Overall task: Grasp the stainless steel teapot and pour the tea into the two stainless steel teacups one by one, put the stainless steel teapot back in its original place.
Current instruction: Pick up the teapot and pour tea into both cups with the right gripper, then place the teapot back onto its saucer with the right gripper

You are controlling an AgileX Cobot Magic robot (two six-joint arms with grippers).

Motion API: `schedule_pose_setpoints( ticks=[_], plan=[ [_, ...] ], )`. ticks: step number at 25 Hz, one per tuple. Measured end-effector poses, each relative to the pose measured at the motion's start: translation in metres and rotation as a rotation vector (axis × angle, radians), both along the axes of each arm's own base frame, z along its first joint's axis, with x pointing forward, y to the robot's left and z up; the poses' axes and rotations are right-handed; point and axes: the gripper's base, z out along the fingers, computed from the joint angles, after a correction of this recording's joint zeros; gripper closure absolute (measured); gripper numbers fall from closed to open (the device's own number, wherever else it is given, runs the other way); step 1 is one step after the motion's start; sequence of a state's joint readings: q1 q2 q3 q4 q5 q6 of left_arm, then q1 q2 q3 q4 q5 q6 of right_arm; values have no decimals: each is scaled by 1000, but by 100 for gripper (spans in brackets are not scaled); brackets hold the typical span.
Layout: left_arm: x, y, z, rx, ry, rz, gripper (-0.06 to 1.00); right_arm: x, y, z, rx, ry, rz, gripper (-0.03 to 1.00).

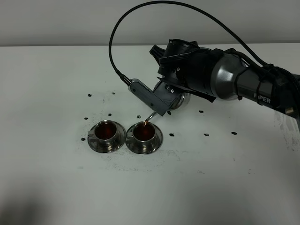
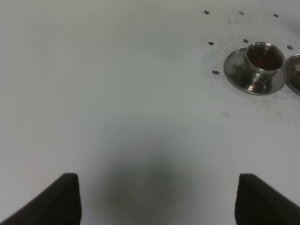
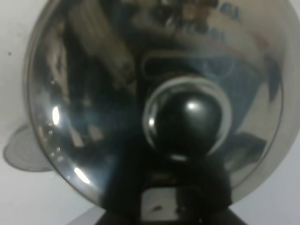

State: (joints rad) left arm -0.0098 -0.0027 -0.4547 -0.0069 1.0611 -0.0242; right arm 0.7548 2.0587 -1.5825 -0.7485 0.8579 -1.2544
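Note:
My right gripper (image 1: 168, 100) is shut on the stainless steel teapot (image 1: 180, 100) and holds it tilted, spout (image 1: 151, 117) down over the right teacup (image 1: 144, 132). A thin stream of tea (image 1: 148, 123) falls into that cup. The left teacup (image 1: 107, 131) holds dark reddish tea. Each cup sits on a round steel saucer (image 1: 95, 143). In the right wrist view the teapot's shiny lid and dark knob (image 3: 187, 122) fill the picture. My left gripper (image 2: 157, 201) is open and empty over bare table, well away from the left teacup (image 2: 264, 58). It is out of the exterior view.
Small black specks (image 1: 205, 135) lie scattered on the white table (image 1: 211, 187) around the cups. The right arm (image 1: 262, 89) and its black cable (image 1: 140, 18) stretch from the right edge over the table's middle.

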Motion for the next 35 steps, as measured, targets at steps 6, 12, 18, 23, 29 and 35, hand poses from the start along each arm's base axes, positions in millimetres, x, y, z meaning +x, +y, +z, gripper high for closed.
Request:
schedule_pose_setpoints(
  ticks=[6, 12, 18, 23, 29, 35],
  plan=[
    [0, 0, 0, 0, 0, 0, 29, 0, -4, -2, 58, 40, -70, 79],
    [0, 0, 0, 0, 0, 0, 29, -3, -8, 10, 118, 38, -132, 79],
    [0, 0, 0, 0, 0, 0, 29, -11, -15, 30, 271, 102, -240, 79],
    [0, 0, 0, 0, 0, 0, 29, -10, -27, 37, 488, 197, -447, 79],
    [0, 0, 0, 0, 0, 0, 29, 1, -47, 35, 716, 276, -780, 79],
    [0, 0, 0, 0, 0, 0, 29, 2, -49, 28, 855, 335, -1091, 79]
  ],
)
